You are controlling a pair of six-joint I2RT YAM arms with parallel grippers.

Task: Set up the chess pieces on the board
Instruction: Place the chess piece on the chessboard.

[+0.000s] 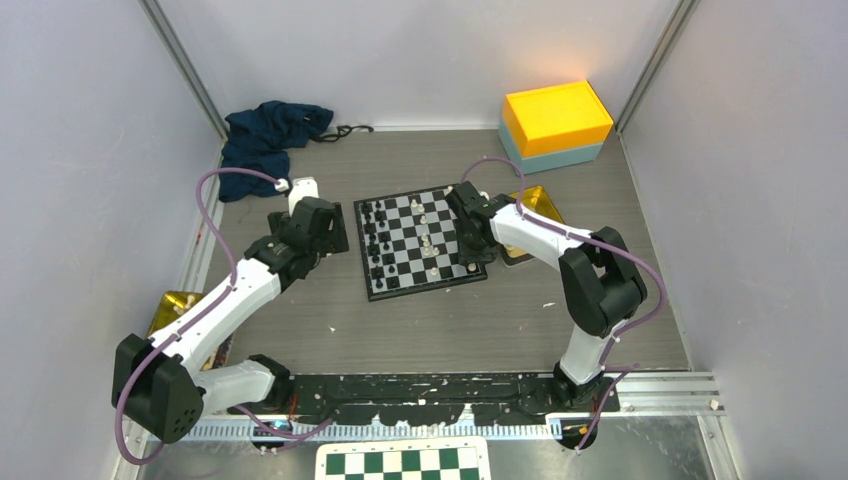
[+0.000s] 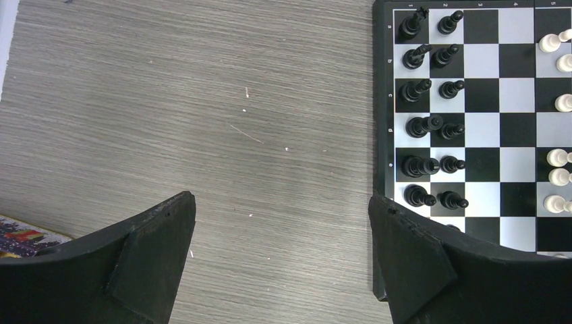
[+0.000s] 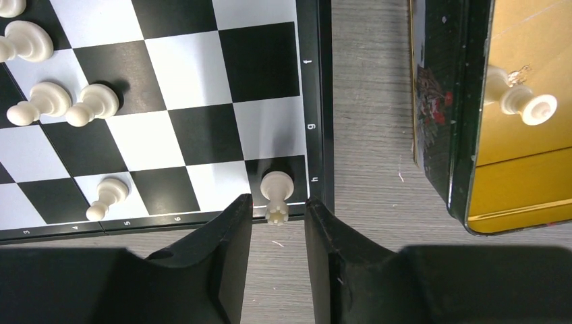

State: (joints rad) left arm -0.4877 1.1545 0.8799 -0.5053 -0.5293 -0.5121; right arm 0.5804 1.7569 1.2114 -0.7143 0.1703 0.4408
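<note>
The board (image 1: 420,243) is located at the middle of the counter (image 2: 202,101), between the two arms. The black pieces (image 2: 432,125) are stood in two files along the board's left edge, as shown in the left wrist view. The white pieces (image 3: 40,108) are scattered over the central squares; all of them are standing upright. A white rook (image 3: 276,191) is stood upright on the dark corner square at the board's near right corner, beside the letter h on the border.

The right pincer (image 3: 278,204) is positioned at this corner with its jaws apart. The rook's top is seen between the two fingertips, and a narrow gap is visible on each side of it.

A gold-lined tin (image 3: 438,101) is placed just beside the board's right edge. One loose white piece (image 3: 523,102) is lying in it.

The left pincer (image 2: 281,202) is held over bare counter just beside the board's left edge. Its jaws are spread wide, and nothing is held between them.
</note>
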